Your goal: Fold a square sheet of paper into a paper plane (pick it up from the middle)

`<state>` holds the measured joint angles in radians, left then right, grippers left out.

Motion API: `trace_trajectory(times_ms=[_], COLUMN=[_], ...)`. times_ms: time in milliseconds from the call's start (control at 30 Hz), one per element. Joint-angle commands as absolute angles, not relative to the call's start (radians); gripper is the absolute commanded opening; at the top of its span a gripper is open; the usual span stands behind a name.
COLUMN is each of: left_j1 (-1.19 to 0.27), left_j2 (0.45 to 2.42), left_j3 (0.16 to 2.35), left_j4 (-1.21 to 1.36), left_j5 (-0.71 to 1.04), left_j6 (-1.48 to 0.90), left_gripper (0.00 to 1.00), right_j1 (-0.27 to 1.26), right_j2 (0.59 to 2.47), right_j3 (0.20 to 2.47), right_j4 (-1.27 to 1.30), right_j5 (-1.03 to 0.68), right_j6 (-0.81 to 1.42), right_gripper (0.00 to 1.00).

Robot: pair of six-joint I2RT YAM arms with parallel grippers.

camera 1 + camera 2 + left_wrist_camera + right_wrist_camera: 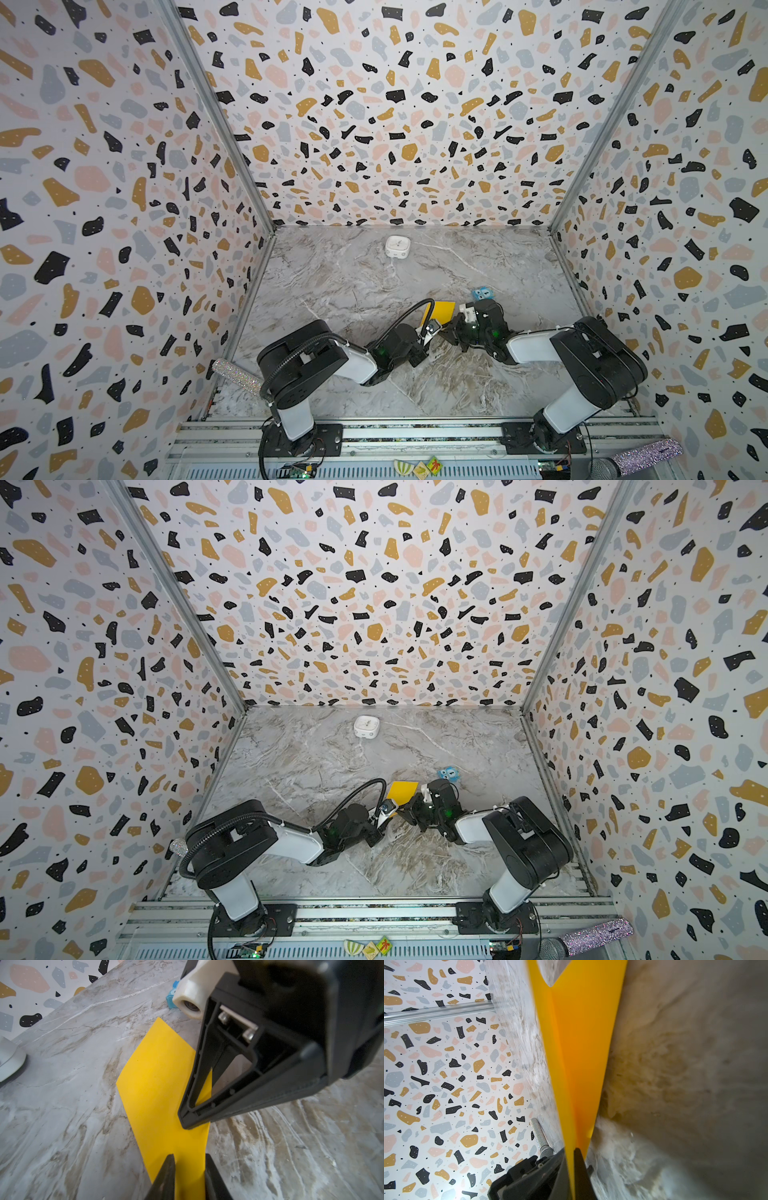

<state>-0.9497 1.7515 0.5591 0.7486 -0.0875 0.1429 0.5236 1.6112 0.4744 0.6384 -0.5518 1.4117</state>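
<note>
Centrally, paper (162, 1084) lay with its far end on the worktop (62, 1105). One edge was clamped in the right gripper (185, 1124), probably to steady it for folding; the left gripper (189, 1156) stood astride the near end, jaws slightly apart, not yet pinching. One crease (552, 1022) showed. No legible writing or labels.

Walls (374, 104): 3 white panels speckled with black, mustard, pink and grey terrazzo blotches.
Corners: 2 grey metal posts (220, 124) where the panels meet.
Floor (332, 282): grey marble-look surface, white and brown veins.
Front edge: ribbed aluminium rail (415, 432).
Light: soft, even, faint shadows.
</note>
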Motion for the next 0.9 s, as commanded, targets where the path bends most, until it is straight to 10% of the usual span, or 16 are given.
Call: trace_trajectory(times_ms=[0,367,867], left_j1=[-0.953,-0.953,-0.928], left_j2=[1.764,1.762,1.716], left_j3=[0.586,0.579,0.6], left_j4=[0.781,0.773,0.685], left_j5=[-0.084,-0.092,0.018], left_j6=[0.146,0.105,-0.112], left_gripper=[0.19,0.01,0.0], right_j1=[0.521,0.479,0.309], right_j2=[1.61,1.549,1.428], right_j3=[0.497,0.523,0.482], right_j4=[0.623,0.478,0.42], right_j5=[-0.565,-0.537,-0.587], right_j6=[1.397,1.258,0.776], right_gripper=[0.07,0.59,0.67])
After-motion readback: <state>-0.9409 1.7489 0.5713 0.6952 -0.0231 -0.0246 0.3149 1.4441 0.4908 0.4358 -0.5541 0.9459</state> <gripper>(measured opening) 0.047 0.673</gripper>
